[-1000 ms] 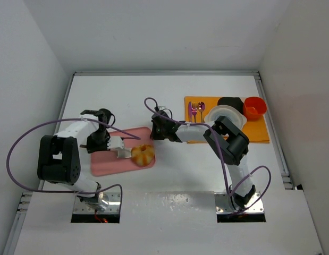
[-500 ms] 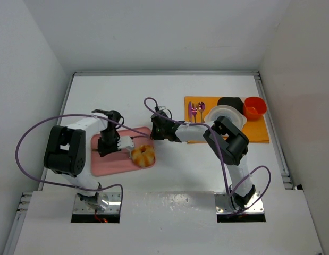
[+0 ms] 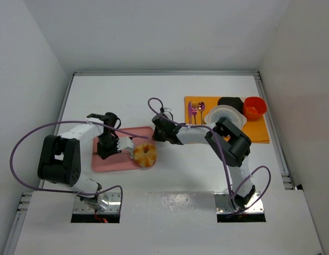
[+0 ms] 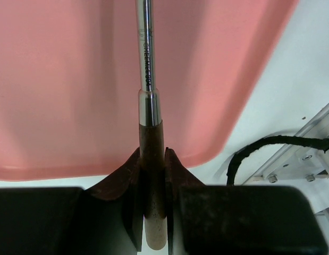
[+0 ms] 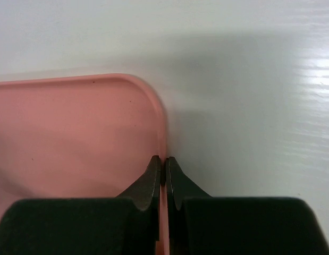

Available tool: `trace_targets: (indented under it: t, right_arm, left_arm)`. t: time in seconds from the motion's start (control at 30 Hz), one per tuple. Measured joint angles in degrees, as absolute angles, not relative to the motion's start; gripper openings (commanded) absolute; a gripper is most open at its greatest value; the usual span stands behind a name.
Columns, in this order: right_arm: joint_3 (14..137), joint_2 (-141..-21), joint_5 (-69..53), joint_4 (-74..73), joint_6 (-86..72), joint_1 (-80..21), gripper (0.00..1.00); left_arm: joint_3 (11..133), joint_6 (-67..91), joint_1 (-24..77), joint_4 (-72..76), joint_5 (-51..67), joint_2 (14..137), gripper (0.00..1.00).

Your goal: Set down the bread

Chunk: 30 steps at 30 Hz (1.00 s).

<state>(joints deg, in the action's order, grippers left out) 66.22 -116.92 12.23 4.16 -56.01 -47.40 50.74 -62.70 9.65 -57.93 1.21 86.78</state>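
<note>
The bread point(image 3: 145, 155), a golden-brown knotted bun, sits at the front right corner of the pink tray point(image 3: 114, 162). My left gripper point(image 3: 116, 144) is shut on the brown handle of a utensil point(image 4: 152, 154). Its metal shaft point(image 4: 145, 53) runs out over the tray point(image 4: 63, 79) toward the bread. The utensil's far end and the bread are out of the left wrist view. My right gripper point(image 3: 154, 135) is shut on the tray's right rim; in the right wrist view the jaws point(image 5: 164, 163) pinch the thin edge of the tray point(image 5: 74, 133).
An orange mat point(image 3: 260, 133) lies at the back right with a white plate point(image 3: 224, 114), a black cloth point(image 3: 230, 102), a red bowl point(image 3: 254, 107) and a fork and spoon point(image 3: 196, 110). White walls enclose the table. Purple cables loop from both arms.
The left gripper has moved right along the tray with the utensil, and the bread has shifted slightly right at the tray corner. The right gripper stays on the rim.
</note>
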Motion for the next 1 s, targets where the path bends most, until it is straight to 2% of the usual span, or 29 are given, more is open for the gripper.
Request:
trace_targets:
  t: [0.4, 0.77, 1.0]
  right_arm:
    - [62.52, -114.52, 14.50, 3.84, -64.71, -46.85, 0.00]
    - [65.06, -114.72, 14.92, -0.84, -61.87, -47.03, 0.00]
    - [65.82, -114.93, 14.98, -1.91, -60.86, -47.03, 0.00]
  left_arm:
    - [49.54, -62.57, 9.17, -58.24, 3.31, 86.76, 0.00]
    - [49.63, -64.18, 9.17, -52.25, -8.40, 86.78, 0.00]
    - [52.23, -66.87, 9.17, -52.31, -10.55, 87.35, 0.00]
